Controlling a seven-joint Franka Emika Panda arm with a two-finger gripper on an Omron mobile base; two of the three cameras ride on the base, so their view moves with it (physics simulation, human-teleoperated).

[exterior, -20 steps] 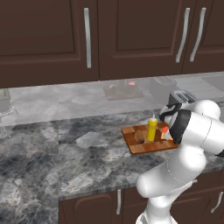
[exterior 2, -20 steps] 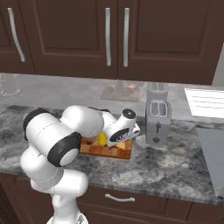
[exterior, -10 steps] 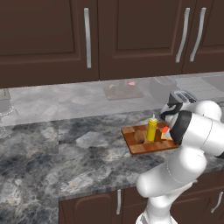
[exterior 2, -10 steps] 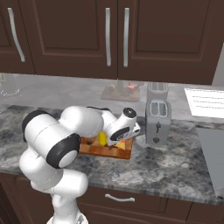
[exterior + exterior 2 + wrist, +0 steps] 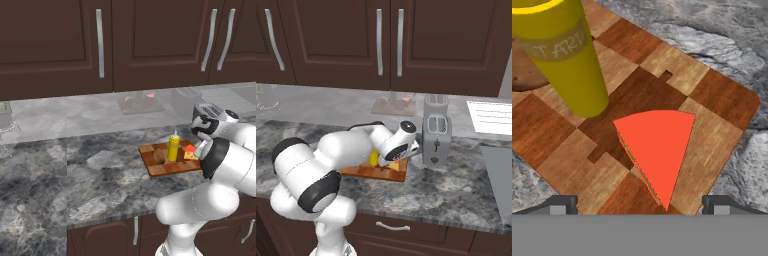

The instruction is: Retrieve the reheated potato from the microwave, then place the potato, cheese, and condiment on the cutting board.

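The checkered wooden cutting board lies on the counter and carries all three items. The brown potato rests at its far end, and the yellow condiment bottle stands upright beside it. The cheese wedge lies flat, red side up, near the board's end. My gripper hovers low over the cheese, open, its fingertips wide on either side and touching nothing. From the left base view the board, potato, bottle, cheese and gripper sit together. The microwave is out of view.
A silver toaster stands just right of the board and close to my hand. Dark wall cabinets hang above the counter. A paper sheet lies at the far right. Bare marble counter stretches to the left.
The fingers have spread a little wider over the cheese. The arm has shifted, and the items on the board hold their places.
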